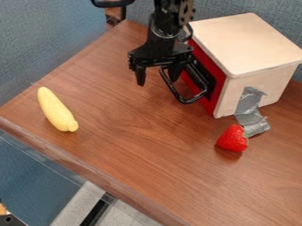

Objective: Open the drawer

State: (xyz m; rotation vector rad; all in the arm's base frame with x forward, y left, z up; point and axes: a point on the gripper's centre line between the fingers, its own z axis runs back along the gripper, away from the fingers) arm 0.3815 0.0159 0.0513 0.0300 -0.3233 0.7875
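"Where's the drawer point(217, 74), and what's the gripper point(157, 76) doing?"

"The drawer is in the front of the box point(251, 44), looking shut. The gripper is at its handle point(187, 101), fingers spread, clenching nothing."

"How will it handle?"

"Stiff and slick, I'd guess. The handle looks hard and thin, so take the loop's outer bar, squarely, lest it slip. The box may be light (the tape point(249, 112) perhaps pins it down), so pull gently and straight."

"Anything in the way?"

"It should slide out toward the banana point(56, 110), which lies well apart, with a good run of table point(135, 128) between. The strawberry point(233, 139) sits beside the tape, off to the side of that path."

"And edges?"

"Mind the box's top edge, near the wrist. The table's edge is beyond the banana, so a short pull shouldn't reach it."
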